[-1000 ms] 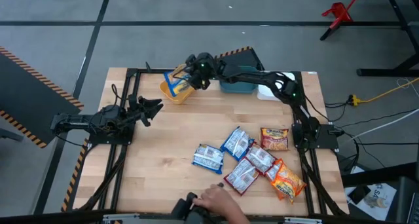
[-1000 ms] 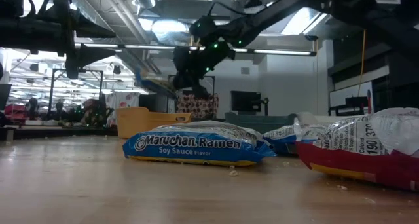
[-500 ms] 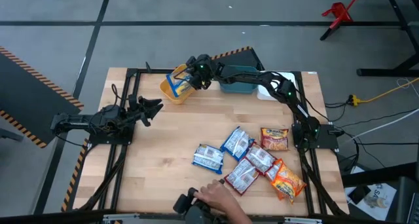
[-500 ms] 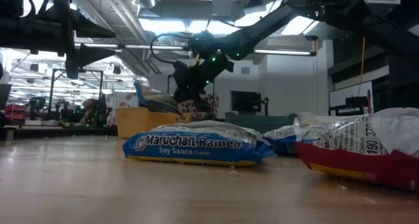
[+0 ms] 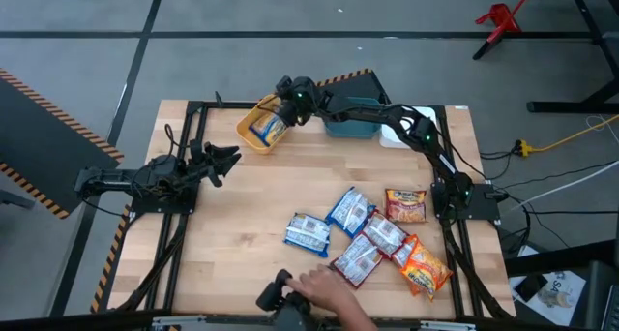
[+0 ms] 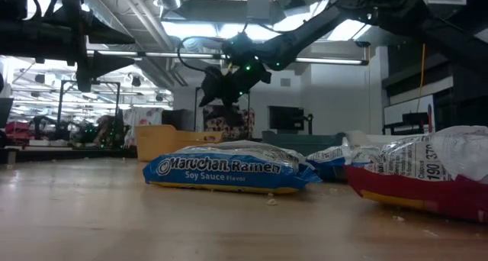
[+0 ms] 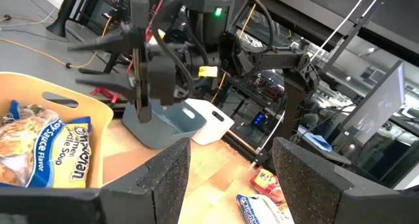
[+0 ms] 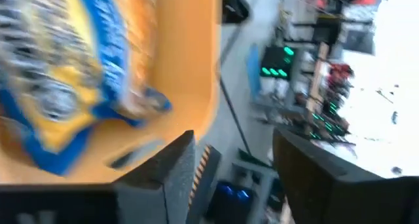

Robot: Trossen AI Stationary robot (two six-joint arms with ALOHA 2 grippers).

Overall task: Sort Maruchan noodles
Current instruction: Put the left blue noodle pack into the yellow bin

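Blue-and-white packet point(image 5: 268, 130) now lies in the yellow bin point(image 5: 245, 134), just below my right end effector point(image 5: 291, 103), whose fingers have released it. One packet sorted; six remain on the worktop point(image 5: 251, 200). Left end effector point(image 5: 224, 160) waits well apart, fingers spread.

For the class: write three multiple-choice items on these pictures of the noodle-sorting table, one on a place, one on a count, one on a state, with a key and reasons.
1. Where does the blue-and-yellow packet lie?
A. in the yellow bin
B. in the teal bin
C. on the floor

2. How many noodle packets lie on the table top, outside the bins?
A. two
B. six
C. ten

3. How is the right claw?
A. shut on a dark red packet
B. open above the yellow bin, holding nothing
C. resting on the table among the packets

Key: 1 A, the high view shows it inside the yellow bin's walls. 2 B, six packets cluster near the table's right front in the high view. 3 B, its wrist view shows spread fingers with the packet lying free in the bin beyond them.
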